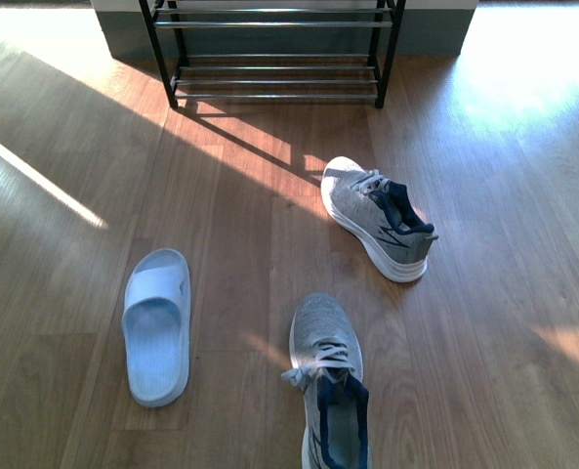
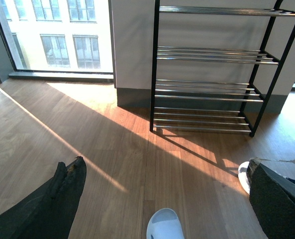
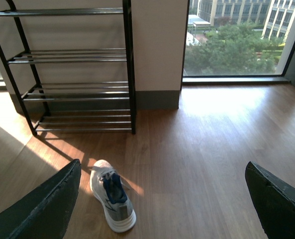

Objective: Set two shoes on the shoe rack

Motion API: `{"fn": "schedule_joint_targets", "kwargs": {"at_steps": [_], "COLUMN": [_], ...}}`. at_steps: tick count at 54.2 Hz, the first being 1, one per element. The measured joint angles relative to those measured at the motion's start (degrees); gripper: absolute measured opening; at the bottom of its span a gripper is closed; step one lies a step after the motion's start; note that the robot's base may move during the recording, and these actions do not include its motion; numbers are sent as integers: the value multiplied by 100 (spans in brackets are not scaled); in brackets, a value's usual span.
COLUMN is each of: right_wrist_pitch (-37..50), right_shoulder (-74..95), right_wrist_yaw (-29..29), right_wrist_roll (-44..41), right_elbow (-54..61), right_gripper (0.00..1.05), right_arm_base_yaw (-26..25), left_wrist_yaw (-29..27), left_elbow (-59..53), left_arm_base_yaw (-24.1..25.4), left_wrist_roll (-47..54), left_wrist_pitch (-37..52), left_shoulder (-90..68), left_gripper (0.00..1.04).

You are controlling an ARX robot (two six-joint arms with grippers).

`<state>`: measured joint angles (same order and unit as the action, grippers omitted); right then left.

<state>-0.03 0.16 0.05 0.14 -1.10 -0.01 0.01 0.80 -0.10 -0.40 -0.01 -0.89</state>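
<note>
On the sunlit wooden plank floor ahead of the robot I see three shoes lying well apart, all short of the tall black metal shoe rack with paired silver rods, which stands against the far wall. One grey knit sneaker with a thick white sole and navy collar lies right of centre, nearest the rack. It is upright on its sole, with loose pale laces and its toe angled toward the rack. A second matching grey sneaker sits closer to me, toe also toward the rack, its heel cut off by the picture's edge. Left of it lies a pale blue one-piece foam slide sandal, sole down. The wrist views show the left gripper and right gripper above the floor, dark fingers spread wide and holding nothing.
</note>
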Motion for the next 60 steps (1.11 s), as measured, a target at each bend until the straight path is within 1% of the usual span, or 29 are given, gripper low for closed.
{"fn": "schedule_joint_targets", "kwargs": {"at_steps": [26, 27, 28, 29, 31, 34, 37, 38, 44, 48, 51, 56, 60], "right_wrist_pitch": [-2, -66, -166, -192, -105, 76, 297, 350, 1178, 1451, 1864, 2387, 2874], "right_shoulder": [0, 63, 157, 404, 1019, 1705, 2465, 2623, 5331, 6321, 7405, 8592, 9556], "right_wrist_yaw": [-4, -334, -793, -1416, -2247, -2658, -2822, -2844, -2946, -2942, -2730, -2406, -2179], "right_wrist_roll": [0, 85, 199, 337, 457, 461, 407, 387, -282, -612, -1012, -1333, -1565], "right_elbow": [0, -24, -68, -118, -232, -354, -538, -573, -1023, -1137, -1222, -1290, -1314], "right_gripper": [96, 96, 96, 96, 96, 96, 96, 96, 96, 96, 96, 96, 96], "right_arm_base_yaw": [0, -87, -221, -450, -682, -752, -765, -763, -831, -850, -857, -796, -632], "left_wrist_yaw": [-2, 0, -2, -2, 0, -2, -2, -2, -2, -2, -2, -2, -2], "left_elbow": [0, 0, 0, 0, 0, 0, 0, 0, 0, 0, 0, 0, 0], "left_arm_base_yaw": [0, 0, 0, 0, 0, 0, 0, 0, 0, 0, 0, 0, 0], "left_wrist_roll": [0, 0, 0, -2, 0, 0, 0, 0, 0, 0, 0, 0, 0], "left_wrist_pitch": [0, 0, 0, 0, 0, 0, 0, 0, 0, 0, 0, 0, 0], "left_shoulder": [0, 0, 0, 0, 0, 0, 0, 0, 0, 0, 0, 0, 0], "left_gripper": [95, 95, 95, 95, 95, 95, 95, 95, 95, 95, 95, 95, 95]}}
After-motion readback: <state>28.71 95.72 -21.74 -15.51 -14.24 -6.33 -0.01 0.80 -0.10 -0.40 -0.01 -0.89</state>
